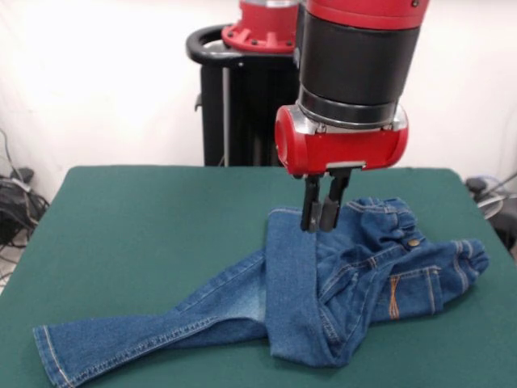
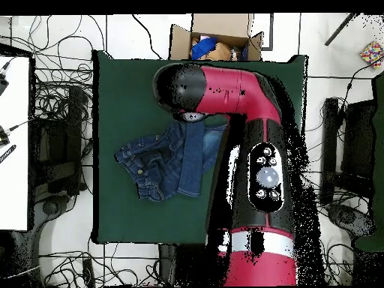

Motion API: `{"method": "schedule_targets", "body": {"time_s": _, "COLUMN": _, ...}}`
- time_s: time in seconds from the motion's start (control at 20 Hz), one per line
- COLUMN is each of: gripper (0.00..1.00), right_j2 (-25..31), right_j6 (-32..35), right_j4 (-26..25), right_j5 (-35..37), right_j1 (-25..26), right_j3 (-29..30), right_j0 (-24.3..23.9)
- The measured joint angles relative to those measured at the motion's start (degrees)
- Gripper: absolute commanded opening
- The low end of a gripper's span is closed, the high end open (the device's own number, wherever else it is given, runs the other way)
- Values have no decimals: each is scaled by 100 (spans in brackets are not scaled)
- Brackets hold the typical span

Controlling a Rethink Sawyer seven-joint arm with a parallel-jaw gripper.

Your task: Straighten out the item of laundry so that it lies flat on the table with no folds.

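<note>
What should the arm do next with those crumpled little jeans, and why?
Probably lift a little and carry the folded leg outward. In the front view the gripper is shut on the hem of one leg of the jeans, which lies doubled back across the waist and the other leg. Drawing that leg off the pile toward bare table would undo the biggest fold.

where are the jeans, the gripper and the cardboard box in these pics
jeans (image 1: 291,283): front view, on the leg folded across the middle
gripper (image 1: 321,217): front view, between the close-set fingertips at the folded leg's hem
cardboard box (image 2: 180,37): overhead view, on its left flap
</note>
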Motion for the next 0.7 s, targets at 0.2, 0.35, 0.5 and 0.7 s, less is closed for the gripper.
{"method": "schedule_targets", "body": {"time_s": 0.2, "gripper": 0, "right_j2": 41, "right_j6": 0, "right_j4": 5, "right_j5": -231, "right_j1": -95, "right_j3": 140, "right_j0": -70}}
{"method": "schedule_targets", "body": {"time_s": 0.35, "gripper": 100, "right_j2": 45, "right_j6": 0, "right_j4": 2, "right_j5": -812, "right_j1": -341, "right_j3": 635, "right_j0": -178}}
{"method": "schedule_targets", "body": {"time_s": 0.5, "gripper": 100, "right_j2": 41, "right_j6": 0, "right_j4": -15, "right_j5": -1295, "right_j1": -514, "right_j3": 1029, "right_j0": -262}}
{"method": "schedule_targets", "body": {"time_s": 0.7, "gripper": 100, "right_j2": 40, "right_j6": 0, "right_j4": -90, "right_j5": -1829, "right_j1": -700, "right_j3": 1559, "right_j0": -336}}
